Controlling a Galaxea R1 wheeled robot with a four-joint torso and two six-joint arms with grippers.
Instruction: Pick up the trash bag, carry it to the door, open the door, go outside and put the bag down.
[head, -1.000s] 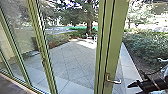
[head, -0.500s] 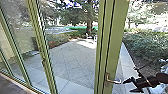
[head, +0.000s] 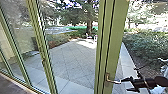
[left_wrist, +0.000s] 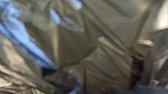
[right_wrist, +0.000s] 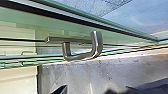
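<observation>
Pointing at the handle from its R side, the R gripper had its fingers spread wide w/ a clear gap btwn them. The upper fingertip was v. close to the handle's free end, the lower one sat below it; couldn't tell if the upper one touched. Nothing was held btwn the two. The handle stuck out level from the green door, & the R wrist cam. had it close up, a bent metal bar. The bag was right up against the L wrist cam., dark, shiny & creased, w/ blue streaks on it; couldn't tell where it sat rel. to the handle. L gripper's state: couldn't tell, nor whether it gripped the bag. L of the handle stood more green frames w/ glass. Paving lay outside, beyond & L of the handle, w/ a narrower paved strip R of it. The tree stood far beyond the handle & a bit L; bushes were beyond it to the R
</observation>
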